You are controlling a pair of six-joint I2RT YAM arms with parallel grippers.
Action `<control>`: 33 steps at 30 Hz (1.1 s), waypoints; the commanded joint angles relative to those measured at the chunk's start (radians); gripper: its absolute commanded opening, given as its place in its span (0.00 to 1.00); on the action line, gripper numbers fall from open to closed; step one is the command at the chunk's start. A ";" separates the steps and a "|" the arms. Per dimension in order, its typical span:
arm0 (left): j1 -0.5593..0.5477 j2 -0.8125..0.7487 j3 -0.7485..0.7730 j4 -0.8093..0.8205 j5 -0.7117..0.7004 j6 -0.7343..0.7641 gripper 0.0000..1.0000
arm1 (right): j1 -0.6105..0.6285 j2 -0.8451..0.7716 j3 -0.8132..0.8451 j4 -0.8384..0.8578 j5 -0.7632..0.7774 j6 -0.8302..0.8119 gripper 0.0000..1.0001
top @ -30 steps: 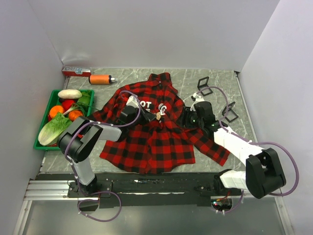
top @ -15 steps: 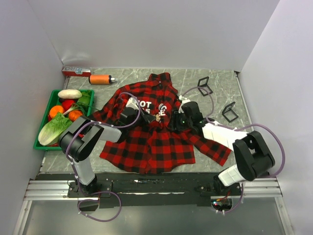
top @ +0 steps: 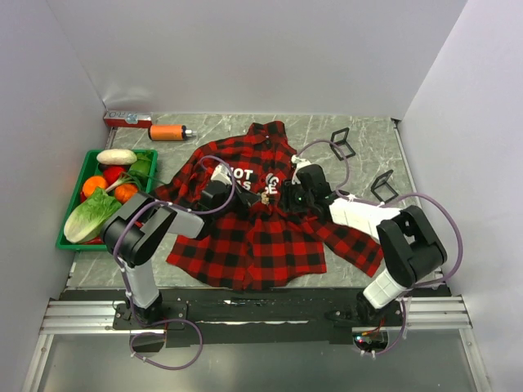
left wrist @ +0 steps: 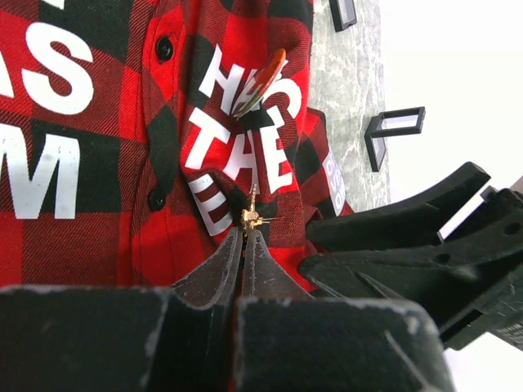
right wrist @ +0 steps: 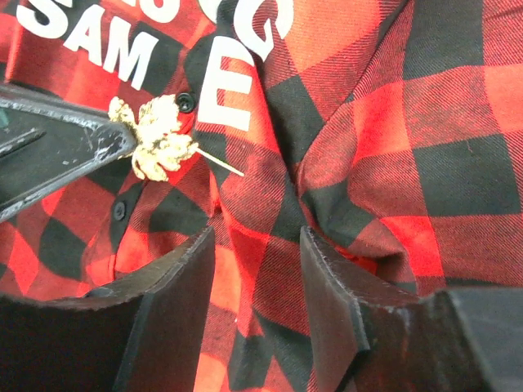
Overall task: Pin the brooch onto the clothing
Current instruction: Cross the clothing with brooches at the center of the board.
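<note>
Brooch (right wrist: pixel 159 147) pinched in left claw (left wrist: pixel 245 233) over shirt (top: pixel 261 245); right claw (right wrist: pixel 255 238) spread.

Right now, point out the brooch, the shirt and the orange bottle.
brooch (right wrist: pixel 155 135), right wrist view, on the gold leaf's face.
shirt (top: pixel 253 245), top view, on the lower front panel.
orange bottle (top: pixel 166 131), top view, on its body.

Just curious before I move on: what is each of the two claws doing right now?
Left gripper: closed, holding the brooch.
Right gripper: open, holding nothing, just above the shirt.
</note>
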 commanded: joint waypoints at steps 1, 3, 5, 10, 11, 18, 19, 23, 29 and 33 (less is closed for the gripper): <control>0.003 0.014 -0.015 0.074 0.023 -0.020 0.01 | 0.010 0.033 0.054 0.021 0.027 -0.013 0.52; 0.001 0.017 -0.015 0.076 0.025 -0.022 0.01 | 0.010 0.047 0.058 0.018 0.032 -0.015 0.50; 0.001 0.018 -0.015 0.079 0.026 -0.022 0.01 | 0.008 0.065 0.060 0.024 0.029 -0.012 0.49; 0.001 0.029 -0.018 0.091 0.034 -0.026 0.01 | 0.010 0.093 0.065 0.033 0.026 -0.002 0.41; 0.001 0.030 -0.020 0.091 0.035 -0.026 0.01 | 0.008 0.093 0.060 0.040 0.021 -0.001 0.41; 0.001 0.063 -0.024 0.128 0.052 -0.045 0.01 | 0.010 0.114 0.060 0.073 -0.026 -0.002 0.27; 0.001 0.072 -0.024 0.139 0.055 -0.052 0.01 | 0.008 0.114 0.058 0.077 -0.037 -0.002 0.26; 0.003 0.087 -0.020 0.153 0.060 -0.059 0.01 | 0.010 0.117 0.054 0.091 -0.048 -0.001 0.22; -0.002 0.103 -0.007 0.165 0.066 -0.069 0.01 | 0.008 0.111 0.048 0.100 -0.051 -0.004 0.18; -0.011 0.121 -0.001 0.186 0.071 -0.088 0.01 | 0.010 0.113 0.051 0.102 -0.051 -0.004 0.16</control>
